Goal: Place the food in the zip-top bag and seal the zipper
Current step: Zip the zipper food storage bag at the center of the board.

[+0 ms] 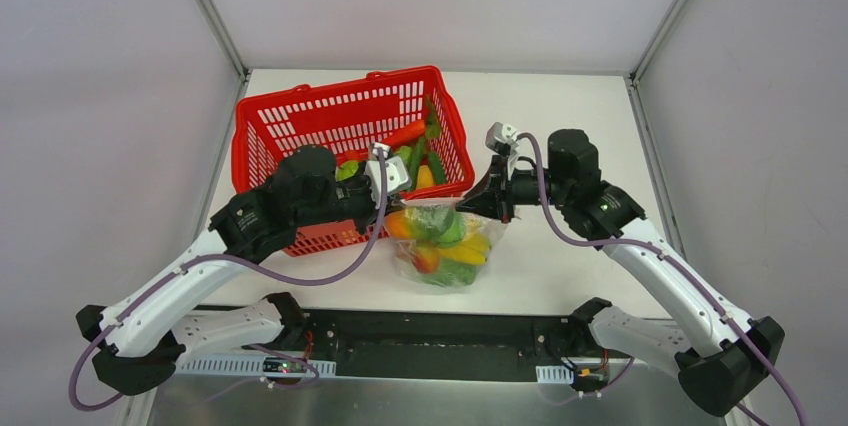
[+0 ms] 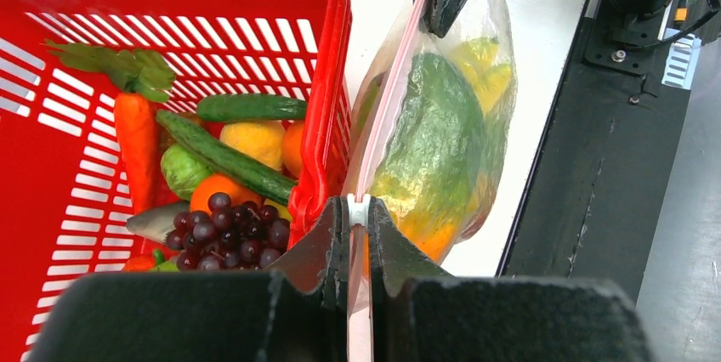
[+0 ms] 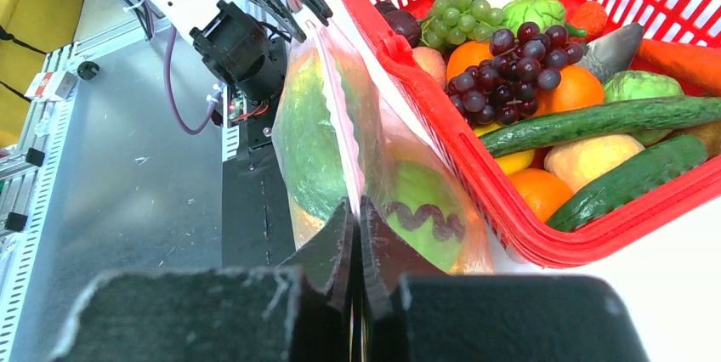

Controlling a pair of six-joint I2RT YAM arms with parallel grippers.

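Left hand (image 2: pixel 358 224) and right hand (image 3: pixel 357 213) pinch opposite ends of the pink zipper (image 2: pixel 387 103), the zip-top bag (image 2: pixel 497 82) of food (image 2: pixel 434 137) slung between them; a clean seal likely needs the strip taut as one pinch slides across.

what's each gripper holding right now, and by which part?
Both hold the zip-top bag by its pink zipper: left gripper shut on one end, right gripper on the opposite end.

Robotics lab cell: plain pale-grey panels (image 1: pixel 100 96) on aluminium struts (image 1: pixel 212 14) enclose a flat white tabletop (image 1: pixel 570 111) fronted by a black mounting plate (image 1: pixel 430 346).
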